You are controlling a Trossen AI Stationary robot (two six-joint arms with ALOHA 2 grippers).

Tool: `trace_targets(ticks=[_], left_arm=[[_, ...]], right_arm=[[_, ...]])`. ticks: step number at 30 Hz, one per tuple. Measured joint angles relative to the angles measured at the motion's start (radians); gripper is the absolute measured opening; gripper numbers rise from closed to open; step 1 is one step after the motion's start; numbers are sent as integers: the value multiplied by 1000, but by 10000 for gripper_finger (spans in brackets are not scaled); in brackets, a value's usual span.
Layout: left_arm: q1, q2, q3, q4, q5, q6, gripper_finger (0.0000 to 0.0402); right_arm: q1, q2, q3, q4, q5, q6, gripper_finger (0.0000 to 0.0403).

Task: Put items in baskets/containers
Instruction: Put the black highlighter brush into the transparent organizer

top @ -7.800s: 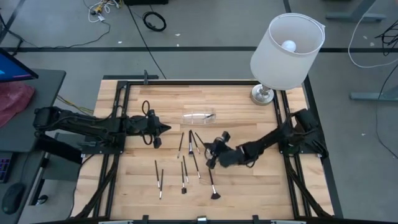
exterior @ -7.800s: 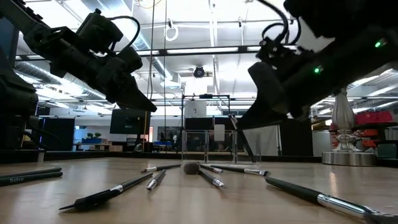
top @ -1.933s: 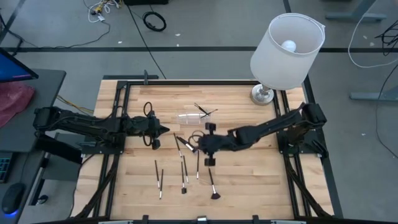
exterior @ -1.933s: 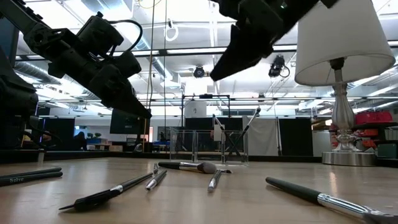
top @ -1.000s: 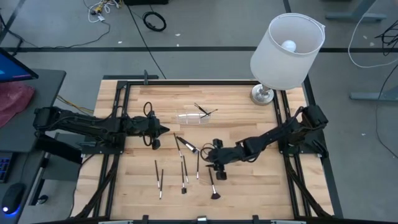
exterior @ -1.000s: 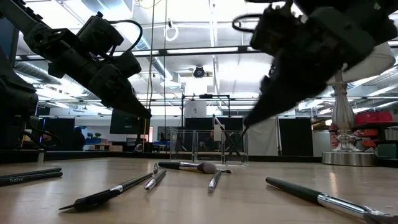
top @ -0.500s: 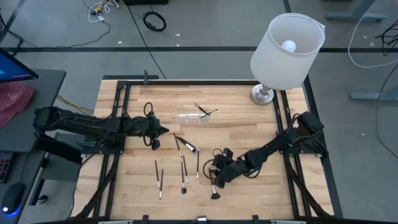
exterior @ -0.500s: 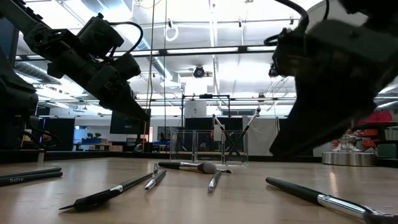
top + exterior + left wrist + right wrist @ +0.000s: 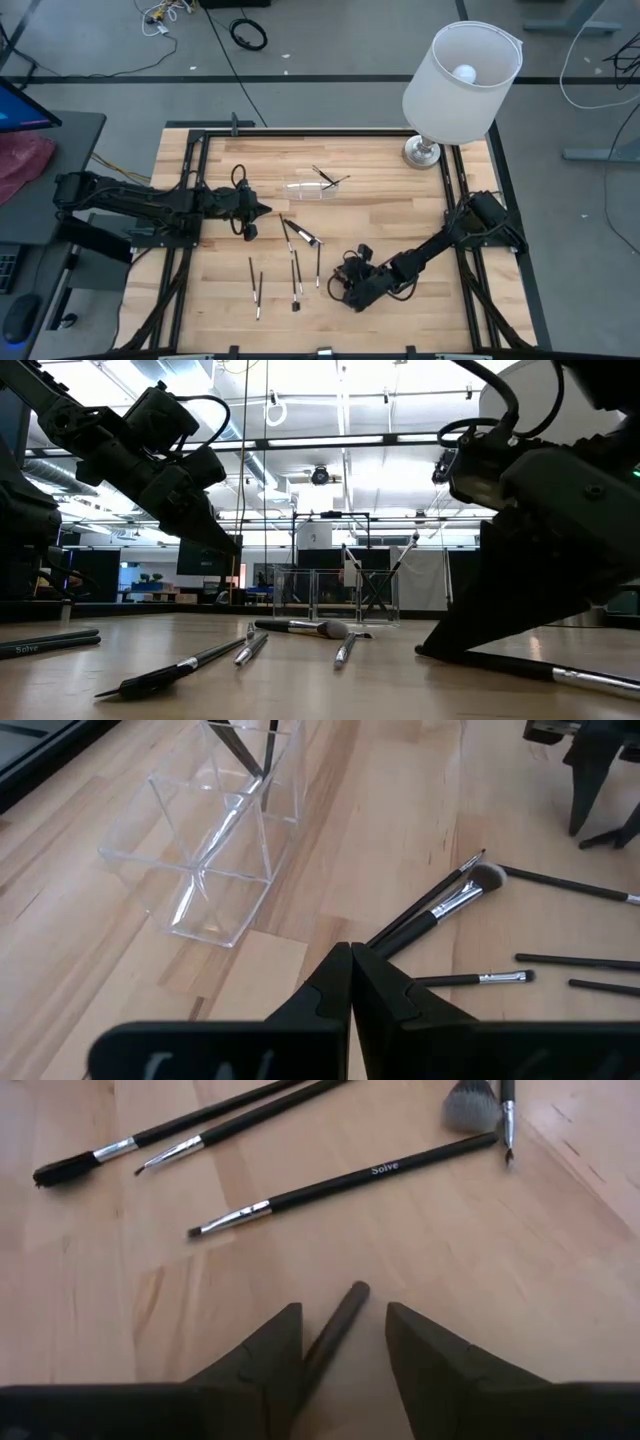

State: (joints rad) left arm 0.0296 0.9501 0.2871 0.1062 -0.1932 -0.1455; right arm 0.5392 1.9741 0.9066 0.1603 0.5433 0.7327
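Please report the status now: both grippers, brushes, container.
Right gripper open, down at table, straddling a brush handle. Left gripper shut, waiting near clear container. Brushes in container; others loose.

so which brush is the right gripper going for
The brush lying between the open fingers of the right gripper, its dark handle end poking out past them. The other brushes lie farther out on the table, clear of the fingers.

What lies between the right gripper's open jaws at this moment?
In the right wrist view, a dark brush handle lies on the wooden table between the right gripper jaws, not yet clamped.
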Motion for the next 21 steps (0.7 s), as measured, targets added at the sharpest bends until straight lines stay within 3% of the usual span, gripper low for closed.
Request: trace_targets(ticks=[6, 15, 21], left_arm=[[0, 0, 0, 0, -4, 0, 12], [0, 0, 0, 0, -4, 1, 12], [0, 0, 0, 0, -4, 3, 12]], right_arm=[[-3, 1, -1, -7, -2, -84, 138], [-27, 2, -2, -21, -12, -100, 17], [-95, 5, -2, -13, 31, -204, 38]])
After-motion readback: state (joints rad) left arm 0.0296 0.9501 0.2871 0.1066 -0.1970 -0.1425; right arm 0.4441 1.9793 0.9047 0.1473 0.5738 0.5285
